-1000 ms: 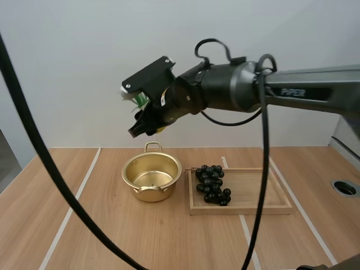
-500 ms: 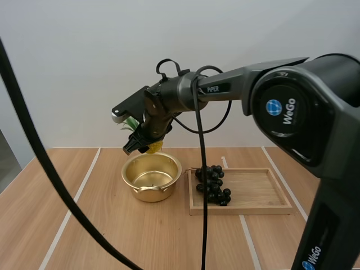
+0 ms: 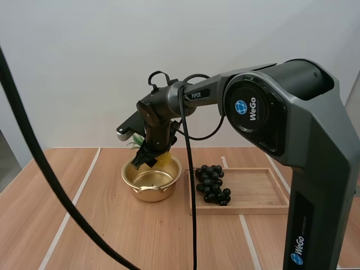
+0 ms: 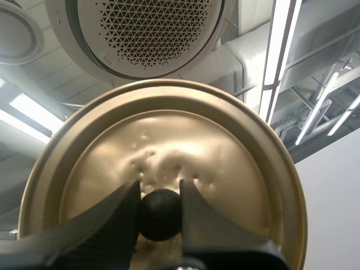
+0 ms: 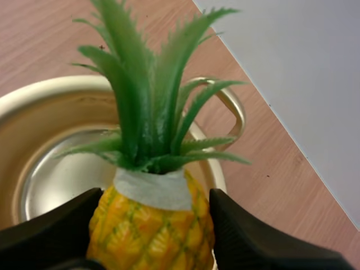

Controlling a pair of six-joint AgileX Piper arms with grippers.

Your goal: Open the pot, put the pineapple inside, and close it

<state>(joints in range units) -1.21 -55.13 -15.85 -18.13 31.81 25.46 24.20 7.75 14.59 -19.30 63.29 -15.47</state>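
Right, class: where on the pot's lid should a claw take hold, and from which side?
The black knob at the centre of the lid, approached square-on from the knob's side. The lid is a wide disc; the small round knob looks the only part narrow enough to pinch, as the left claw does.

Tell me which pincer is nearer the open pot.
Right. The right pincer holds the pineapple just above the pot, over its opening. The left pincer grips the lid by its knob, held clear of the pot.
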